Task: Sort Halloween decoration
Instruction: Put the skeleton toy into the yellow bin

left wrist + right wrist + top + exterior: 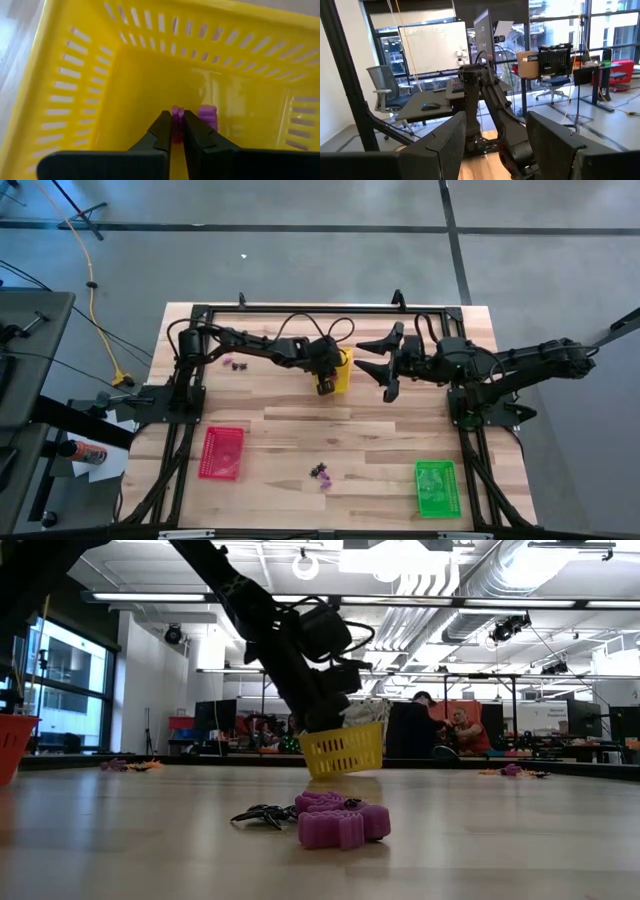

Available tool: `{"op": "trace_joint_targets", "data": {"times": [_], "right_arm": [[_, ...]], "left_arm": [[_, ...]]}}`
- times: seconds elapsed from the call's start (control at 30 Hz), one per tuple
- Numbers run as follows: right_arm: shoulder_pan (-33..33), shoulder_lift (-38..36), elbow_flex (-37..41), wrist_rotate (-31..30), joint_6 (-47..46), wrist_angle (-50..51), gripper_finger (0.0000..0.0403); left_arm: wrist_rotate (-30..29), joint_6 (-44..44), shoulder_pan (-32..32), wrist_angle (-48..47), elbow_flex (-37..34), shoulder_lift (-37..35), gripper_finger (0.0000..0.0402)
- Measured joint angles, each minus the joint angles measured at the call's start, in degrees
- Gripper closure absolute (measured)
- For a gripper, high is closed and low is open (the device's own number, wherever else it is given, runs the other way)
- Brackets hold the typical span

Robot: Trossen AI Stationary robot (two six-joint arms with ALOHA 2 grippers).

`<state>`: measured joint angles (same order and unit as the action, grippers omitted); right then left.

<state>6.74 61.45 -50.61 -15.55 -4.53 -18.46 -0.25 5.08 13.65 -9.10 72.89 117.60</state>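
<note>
Jaws pinch one purple trinket [176, 114] – yellow tray [75, 75]

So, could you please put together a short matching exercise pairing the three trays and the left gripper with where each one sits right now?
Column one:
1. yellow tray
2. red tray
3. green tray
4. left gripper

Column two:
A. near edge of the table, right arm's side
B. table's middle, far half
C. inside the yellow tray, shut on a purple trinket
D. near part of the table, left arm's side

Pairs: 1-B, 2-D, 3-A, 4-C
</note>
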Motion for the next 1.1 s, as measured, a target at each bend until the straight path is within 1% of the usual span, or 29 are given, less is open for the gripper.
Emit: {"op": "trace_joint_targets", "data": {"times": [0.13, 0.27, 0.57, 0.73, 0.83, 0.93, 1.0, 1.1], "right_arm": [[0.00, 0.00, 0.00, 0.00, -0.07, 0.20, 0.0199], [0.00, 0.00, 0.00, 0.00, 0.00, 0.20, 0.0199], [0.00, 0.00, 0.00, 0.00, 0.00, 0.24, 0.0199], [0.00, 0.00, 0.00, 0.00, 0.02, 0.23, 0.0199], [0.00, 0.00, 0.00, 0.00, 0.02, 0.23, 0.0199], [-0.02, 0.00, 0.00, 0.00, 0.02, 0.17, 0.0199], [-0.02, 0.00, 0.00, 0.00, 0.09, 0.15, 0.0199], [0.00, 0.00, 0.00, -0.53, 1.19, 0.07, 0.0199]], "left_arm": [[-2.26, 0.57, -0.38, -0.08, -0.04, 0.00, 0.0382], [-2.36, 0.56, -0.37, -0.20, -0.08, 0.07, 0.0361], [-2.30, 0.52, -0.35, -1.54, -0.20, -1.05, 0.0279], [-1.77, 0.09, -0.35, -2.01, -0.20, -3.05, 0.0240], [-1.75, 0.07, -0.35, -2.45, -0.20, -5.32, 0.0224], [-1.73, 0.07, -0.18, -4.15, -0.20, -9.21, 0.0214], [-1.73, -0.49, -0.15, -5.82, -0.20, -12.73, 0.0211], [-1.77, -4.39, -0.15, -9.81, -0.20, -19.62, 0.0209]]}}
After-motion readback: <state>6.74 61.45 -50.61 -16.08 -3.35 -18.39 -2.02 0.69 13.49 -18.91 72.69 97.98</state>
